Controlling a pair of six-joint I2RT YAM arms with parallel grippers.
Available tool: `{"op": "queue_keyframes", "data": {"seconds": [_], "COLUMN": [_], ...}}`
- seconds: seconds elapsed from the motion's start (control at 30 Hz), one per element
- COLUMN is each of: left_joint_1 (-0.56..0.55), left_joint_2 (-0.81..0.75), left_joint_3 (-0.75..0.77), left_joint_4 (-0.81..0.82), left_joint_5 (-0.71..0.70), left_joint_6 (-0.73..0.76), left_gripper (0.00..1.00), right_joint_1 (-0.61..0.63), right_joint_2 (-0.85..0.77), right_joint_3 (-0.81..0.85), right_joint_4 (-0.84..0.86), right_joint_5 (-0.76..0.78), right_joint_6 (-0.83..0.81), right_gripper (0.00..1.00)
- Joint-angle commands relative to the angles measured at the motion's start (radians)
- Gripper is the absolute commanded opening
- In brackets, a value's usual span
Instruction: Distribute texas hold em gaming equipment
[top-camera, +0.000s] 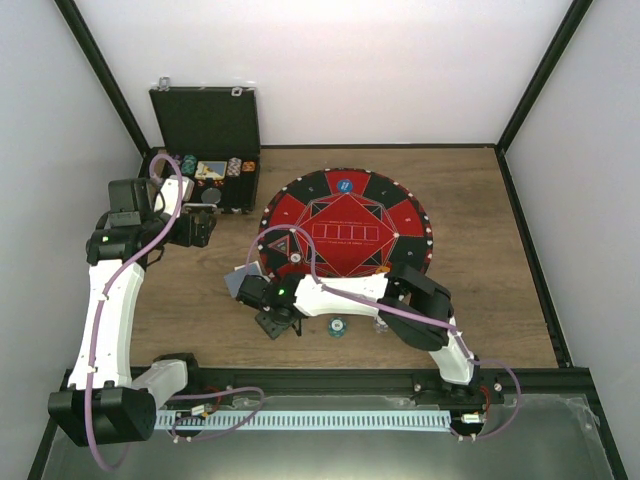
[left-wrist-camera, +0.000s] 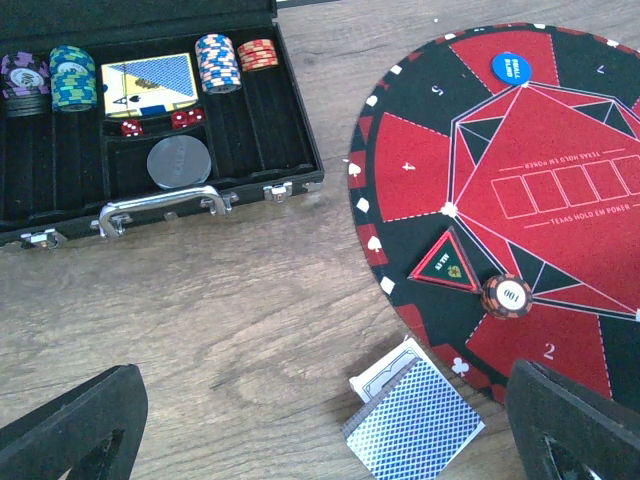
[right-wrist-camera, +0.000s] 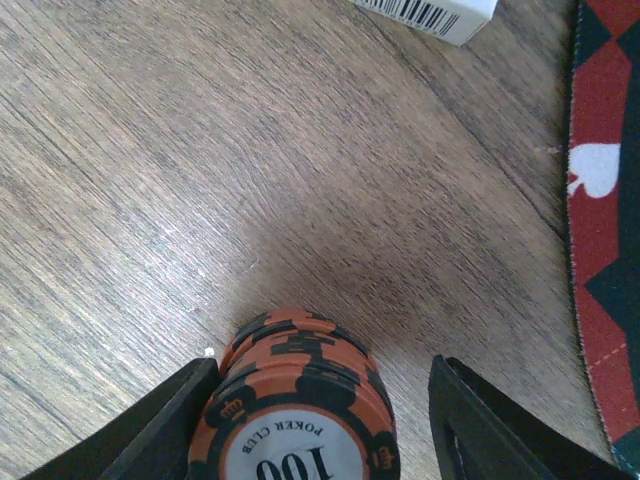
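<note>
orange-and-black striped chips (right-wrist-camera: 298, 385), red-black mat (left-wrist-camera: 590, 260), blue-crosshatched card backs (left-wrist-camera: 415, 425)

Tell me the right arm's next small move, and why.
Probably close the right end effector on the orange chip stack. The stack already sits between its two fingers, but a clear gap shows beside one of them, so it does not look gripped yet.

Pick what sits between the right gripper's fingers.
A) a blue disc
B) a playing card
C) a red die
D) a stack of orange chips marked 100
D: in the right wrist view, the orange chips marked 100 sit between the black fingers of the right gripper.
</note>
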Motion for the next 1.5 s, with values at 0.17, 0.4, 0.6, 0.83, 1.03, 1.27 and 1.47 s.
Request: {"op": "queue_keyframes", "data": {"seconds": [0.17, 0.4, 0.6, 0.83, 1.03, 1.27, 1.47], "left_joint_1": [0.006, 0.006, 0.006, 0.006, 0.006, 0.007, 0.006], "left_joint_2": [-0.016, -0.019, -0.021, -0.023, -0.023, -0.028, -0.028], "left_joint_3": [0.003, -0.003, -0.009, -0.01, -0.01, -0.009, -0.007], "left_joint_4": [0.003, 0.001, 0.001, 0.0, 0.0, -0.002, -0.005], "left_joint_5": [0.005, 0.006, 0.007, 0.011, 0.013, 0.009, 0.01], "left_joint_6": [0.0, 0.003, 0.002, 0.002, 0.003, 0.006, 0.009], "left_gripper": [1.0, 1.0, 1.0, 1.0, 1.0, 1.0, 1.0], "right_joint_1": [0.014, 0.022, 0.026, 0.027, 0.027, 0.027, 0.026], "right_joint_2": [0.007, 0.007, 0.004, -0.006, -0.007, 0.019, 0.015], "right_joint_3": [0.047, 0.065, 0.078, 0.088, 0.077, 0.076, 0.079], "right_joint_4": [0.0, -0.014, -0.025, -0.045, -0.045, -0.04, -0.04], "right_joint_5": [0.002, 0.012, 0.018, 0.032, 0.041, 0.043, 0.042], "right_joint_6": [0.001, 0.001, 0.0, -0.004, -0.008, -0.012, -0.012], "right_gripper": [0.5, 0.39, 0.31, 0.27, 0.28, 0.37, 0.44]}}
